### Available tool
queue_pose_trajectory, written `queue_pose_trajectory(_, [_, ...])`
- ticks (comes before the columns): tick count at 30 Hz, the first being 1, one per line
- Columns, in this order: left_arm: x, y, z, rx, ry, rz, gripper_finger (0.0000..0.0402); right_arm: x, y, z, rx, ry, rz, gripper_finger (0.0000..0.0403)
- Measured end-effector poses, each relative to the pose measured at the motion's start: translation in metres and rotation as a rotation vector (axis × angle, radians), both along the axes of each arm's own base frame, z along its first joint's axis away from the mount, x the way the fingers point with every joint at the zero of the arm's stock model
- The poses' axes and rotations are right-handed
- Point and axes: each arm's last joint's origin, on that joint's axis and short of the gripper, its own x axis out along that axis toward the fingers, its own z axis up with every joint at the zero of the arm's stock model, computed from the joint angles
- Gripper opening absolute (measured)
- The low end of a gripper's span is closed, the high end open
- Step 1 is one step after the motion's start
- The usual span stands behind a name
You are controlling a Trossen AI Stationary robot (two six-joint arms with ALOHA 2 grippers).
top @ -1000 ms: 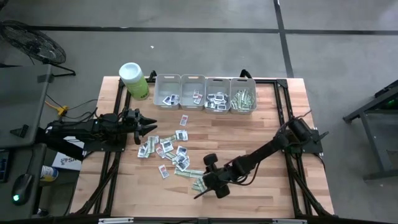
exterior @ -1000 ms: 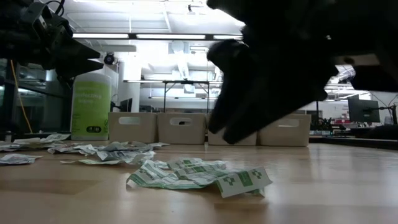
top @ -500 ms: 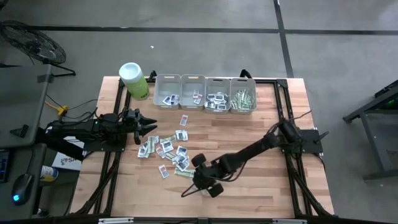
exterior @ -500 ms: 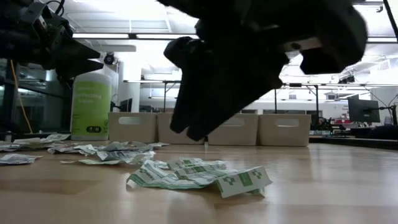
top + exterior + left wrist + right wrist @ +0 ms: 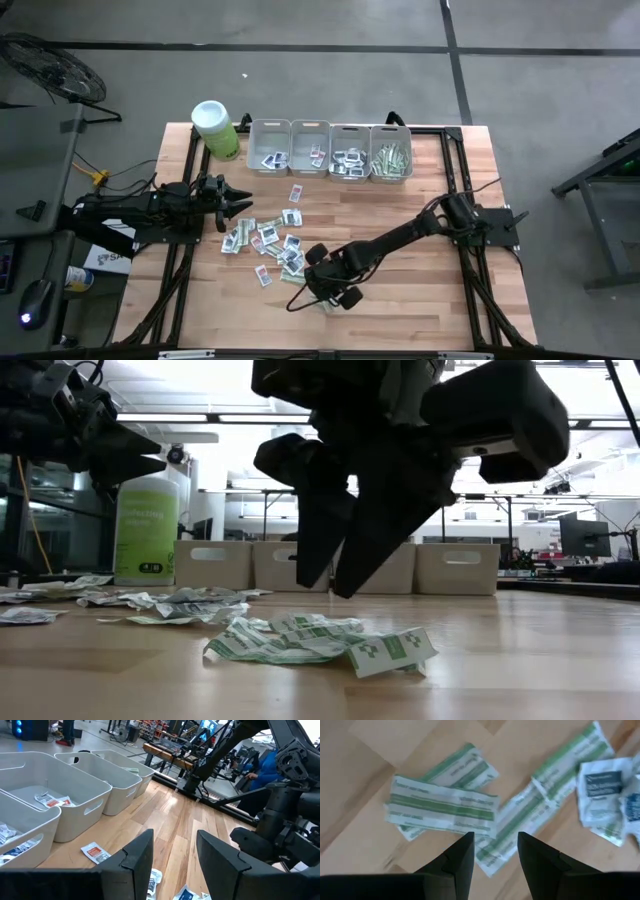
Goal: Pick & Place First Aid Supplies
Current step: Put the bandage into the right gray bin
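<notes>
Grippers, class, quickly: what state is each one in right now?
Left gripper: open, holding nothing, waiting at the table's left side.
Right gripper: open, empty, above the green-and-white strips.

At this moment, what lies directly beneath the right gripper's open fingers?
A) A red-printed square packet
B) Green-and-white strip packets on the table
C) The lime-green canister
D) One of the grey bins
B: the right wrist view looks down past the right gripper, jaws apart and empty, onto the green-and-white strip packets lying on the wooden table; the low view shows it hanging above that pile without touching.
</notes>
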Motion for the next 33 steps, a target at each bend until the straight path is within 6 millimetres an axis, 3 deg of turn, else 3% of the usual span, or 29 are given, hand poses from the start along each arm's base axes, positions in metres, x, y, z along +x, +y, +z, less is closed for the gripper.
queue_pose_trajectory(14, [0.0,0.0,0.0,0.0,0.0,0.0,0.015,0.006,-0.009,0.001,0.087,0.0,0.006,0.0144])
queue_pose_trajectory(18, [0.0,0.0,0.0,0.0,0.0,0.0,0.015,0.016,-0.01,-0.002,0.108,0.032,-0.002,0.0144])
queue_pose_trajectory(24, [0.0,0.0,0.0,0.0,0.0,0.001,0.015,0.029,-0.008,0.011,0.104,0.032,0.004,0.0144])
queue_pose_trajectory(29, [0.0,0.0,0.0,0.0,0.0,0.0,0.015,0.029,-0.013,0.01,0.102,0.06,-0.003,0.0144])
queue_pose_trajectory(33, [0.0,0.0,0.0,0.0,0.0,0.0,0.015,0.032,-0.017,-0.006,0.109,0.102,-0.011,0.0144])
